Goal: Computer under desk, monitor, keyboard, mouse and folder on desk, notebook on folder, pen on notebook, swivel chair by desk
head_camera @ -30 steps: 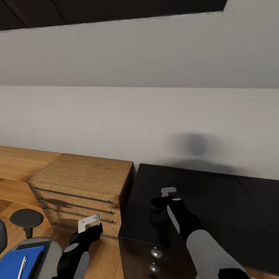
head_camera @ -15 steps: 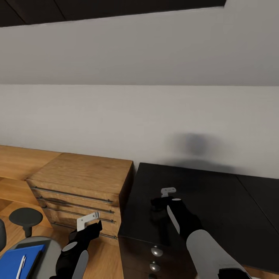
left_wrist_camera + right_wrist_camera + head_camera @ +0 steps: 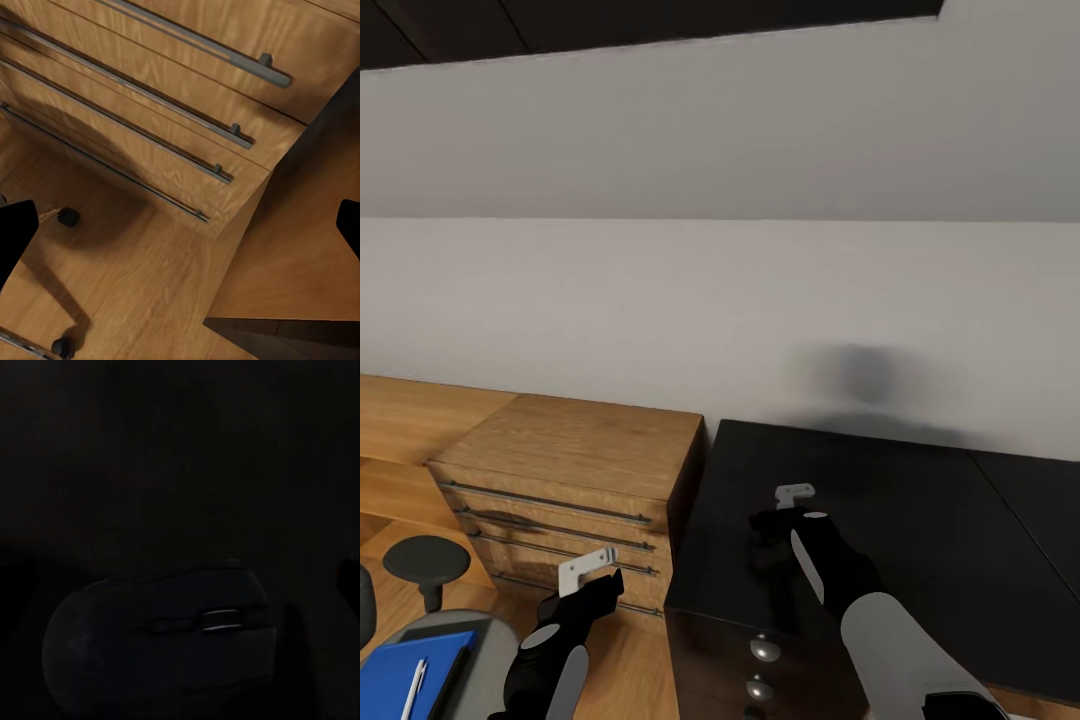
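At far left the blue folder (image 3: 410, 672) with pen (image 3: 415, 688) lay on the swivel chair (image 3: 478, 650), left gripper (image 3: 592, 576) was held open beside the wooden drawers (image 3: 560, 500), right gripper (image 3: 785, 507) sat over the black desk (image 3: 920, 530) above the mouse (image 3: 161, 641), opening unclear.

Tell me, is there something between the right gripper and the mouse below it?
Nothing visible stands between them. The right gripper hangs over the black cabinet top, and its wrist view looks straight at the dark mouse, with no object in front. How far apart they are cannot be told.
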